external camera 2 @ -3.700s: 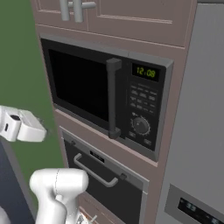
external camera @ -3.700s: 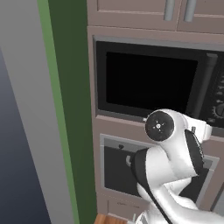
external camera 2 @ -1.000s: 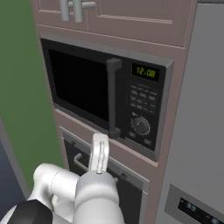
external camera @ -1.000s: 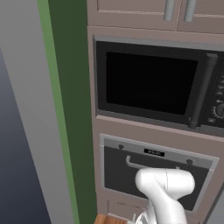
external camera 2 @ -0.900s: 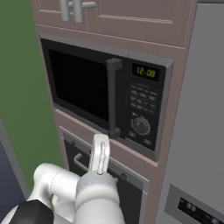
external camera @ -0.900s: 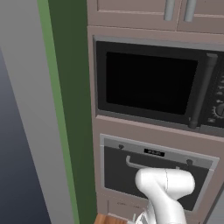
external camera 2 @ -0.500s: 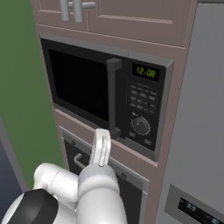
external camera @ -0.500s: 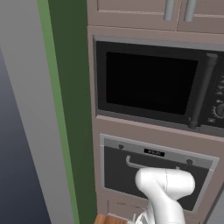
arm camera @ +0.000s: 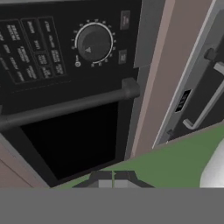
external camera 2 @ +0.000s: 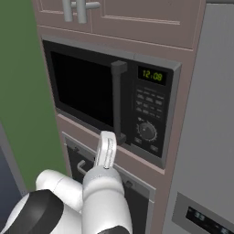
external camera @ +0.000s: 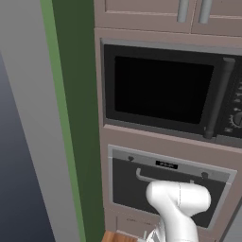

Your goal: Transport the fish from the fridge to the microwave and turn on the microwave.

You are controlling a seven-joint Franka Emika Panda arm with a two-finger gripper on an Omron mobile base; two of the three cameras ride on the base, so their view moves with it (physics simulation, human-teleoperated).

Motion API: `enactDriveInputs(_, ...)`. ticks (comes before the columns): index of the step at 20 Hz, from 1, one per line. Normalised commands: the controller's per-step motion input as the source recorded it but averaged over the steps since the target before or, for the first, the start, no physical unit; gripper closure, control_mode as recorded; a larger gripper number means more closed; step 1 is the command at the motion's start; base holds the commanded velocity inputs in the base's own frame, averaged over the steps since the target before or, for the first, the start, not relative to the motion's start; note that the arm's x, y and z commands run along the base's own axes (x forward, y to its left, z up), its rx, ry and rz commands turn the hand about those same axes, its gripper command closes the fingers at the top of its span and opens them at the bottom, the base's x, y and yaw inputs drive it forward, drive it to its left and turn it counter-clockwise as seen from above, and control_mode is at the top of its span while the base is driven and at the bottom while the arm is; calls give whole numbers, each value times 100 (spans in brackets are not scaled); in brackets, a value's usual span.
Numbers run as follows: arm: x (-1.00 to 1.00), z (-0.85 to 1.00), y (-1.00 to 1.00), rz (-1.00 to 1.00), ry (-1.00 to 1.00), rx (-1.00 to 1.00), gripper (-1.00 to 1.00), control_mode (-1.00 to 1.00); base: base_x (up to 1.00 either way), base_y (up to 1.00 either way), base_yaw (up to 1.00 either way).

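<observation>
The microwave [external camera 2: 91,91] is built into the pinkish cabinet wall with its black-windowed door closed; the clock [external camera 2: 152,75] glows green above the keypad and round dial [external camera 2: 147,131]. In the right base view my gripper [external camera 2: 108,135] points upward, shut and empty, just below the lower end of the vertical door handle [external camera 2: 118,96]. The rolled hand view has the gripper [arm camera: 113,176] shut, facing the handle bar [arm camera: 65,107], the dial [arm camera: 93,42] and the dark window [arm camera: 70,140]. The grey fridge [external camera 2: 215,91] stands to the microwave's right. The fish is out of view.
A dark oven [external camera: 165,184] with a bar handle sits directly under the microwave [external camera: 160,90], and my arm [external camera: 177,208] stands in front of it. Cabinet doors [external camera 2: 119,13] are above. A green wall [external camera: 75,118] and a grey panel [external camera: 23,118] lie to the left.
Over the last second the gripper has crept slightly upward toward the handle's lower end, staying shut. Earlier the arm swung in from the left. The microwave door stays closed.
</observation>
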Motion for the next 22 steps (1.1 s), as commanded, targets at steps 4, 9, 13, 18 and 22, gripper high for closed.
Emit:
enactDriveInputs(4, 34, -2, 0, 0, 0, 0, 100, -100, 0, 0, 0)
enactDriveInputs(9, 30, -6, 0, 0, 0, 0, 100, -100, 0, 0, 0)
enactDriveInputs(13, 29, -10, 0, 0, 0, 0, 100, -100, 0, 0, 0)
enactDriveInputs(18, 27, -18, 0, 0, 0, 0, 100, -100, 0, 0, 0)
enactDriveInputs(22, 23, -24, -1, 0, 0, 1, 100, -100, 0, 0, 0)
